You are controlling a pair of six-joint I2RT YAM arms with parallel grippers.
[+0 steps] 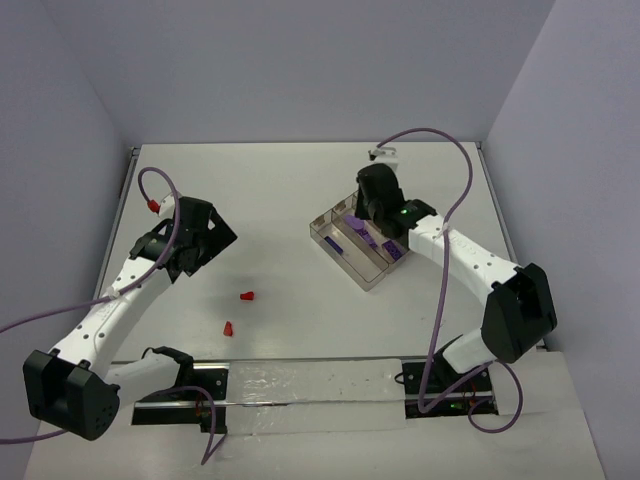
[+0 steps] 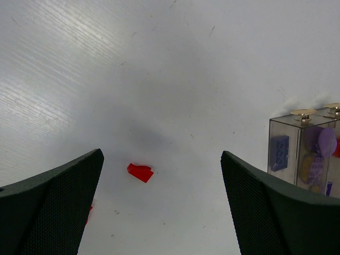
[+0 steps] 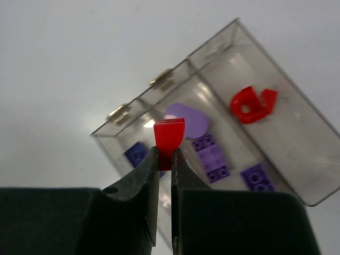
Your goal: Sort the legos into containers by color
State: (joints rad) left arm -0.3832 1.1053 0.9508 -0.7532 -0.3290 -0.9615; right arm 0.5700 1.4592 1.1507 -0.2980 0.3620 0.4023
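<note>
Holding a red brick (image 3: 169, 135) firmly, the right pincer (image 3: 164, 159) hangs over the clear tray (image 3: 313, 175), seemingly above the purple pieces (image 3: 212, 154). Next, I judge, it must shift toward the compartment with the red pieces (image 3: 252, 103) before letting go. The left pincer (image 2: 161, 156) stands wide above a loose red brick (image 2: 139, 172) on the surface (image 2: 159, 64).

Red lego (image 3: 169, 135) held above clear tray (image 3: 300, 154) (purple bricks (image 3: 212, 156) inside); two red legos (image 1: 248, 296) lie loose

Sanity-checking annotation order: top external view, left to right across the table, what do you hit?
Left gripper → nearer red lego → farther red lego → clear tray.
</note>
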